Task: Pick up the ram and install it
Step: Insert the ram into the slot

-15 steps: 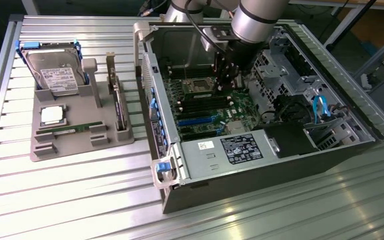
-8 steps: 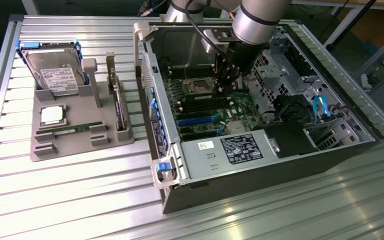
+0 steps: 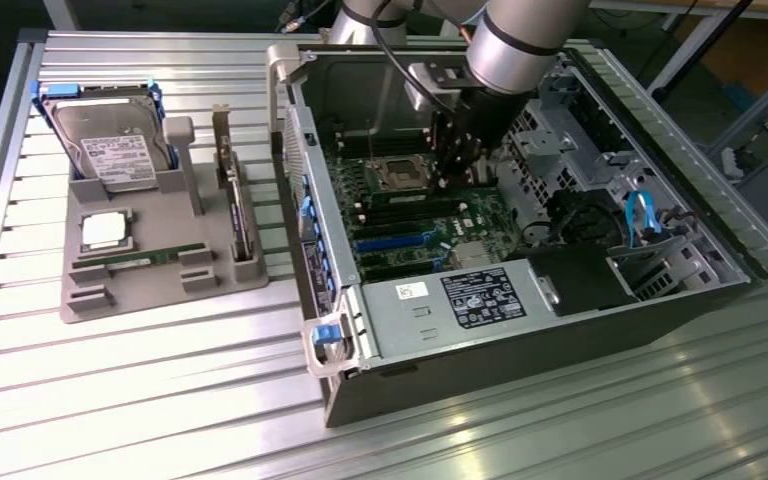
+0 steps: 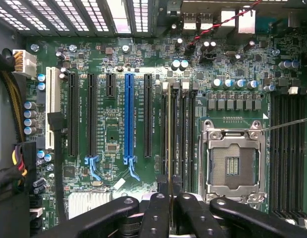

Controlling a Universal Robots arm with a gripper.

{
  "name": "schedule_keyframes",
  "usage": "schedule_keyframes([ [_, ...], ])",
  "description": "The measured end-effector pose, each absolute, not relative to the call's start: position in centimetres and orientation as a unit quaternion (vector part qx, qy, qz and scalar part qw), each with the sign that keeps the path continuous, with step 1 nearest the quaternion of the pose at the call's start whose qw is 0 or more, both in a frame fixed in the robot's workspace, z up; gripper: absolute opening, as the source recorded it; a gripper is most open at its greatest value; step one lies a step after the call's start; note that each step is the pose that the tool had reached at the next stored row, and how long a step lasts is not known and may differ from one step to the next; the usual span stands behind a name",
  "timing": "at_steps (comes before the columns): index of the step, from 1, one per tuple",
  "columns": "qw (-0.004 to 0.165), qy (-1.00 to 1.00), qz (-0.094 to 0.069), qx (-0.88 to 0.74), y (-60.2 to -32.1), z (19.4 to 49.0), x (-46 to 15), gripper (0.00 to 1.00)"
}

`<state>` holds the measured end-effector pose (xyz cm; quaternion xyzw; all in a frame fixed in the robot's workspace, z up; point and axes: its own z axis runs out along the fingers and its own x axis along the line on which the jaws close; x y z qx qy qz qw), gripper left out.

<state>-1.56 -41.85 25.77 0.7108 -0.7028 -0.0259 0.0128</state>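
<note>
Nearly closed, gripper [image 4: 169, 199] pinching the ram [image 4: 169, 134], over the memory slots [image 4: 185, 129]

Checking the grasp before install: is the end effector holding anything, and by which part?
The ram, seen edge-on, is pinched across its two flat faces by the end effector.

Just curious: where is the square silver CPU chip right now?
The CPU chip lies on the gray tray at the exterior view's left, between the hard drive and a RAM stick.
</note>
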Motion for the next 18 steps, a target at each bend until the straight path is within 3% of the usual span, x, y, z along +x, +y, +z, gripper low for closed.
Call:
schedule_keyframes([
  [18, 0.008, -0.703, -0.021, 0.711, -41.9, 24.5, -1.6, 0.12],
])
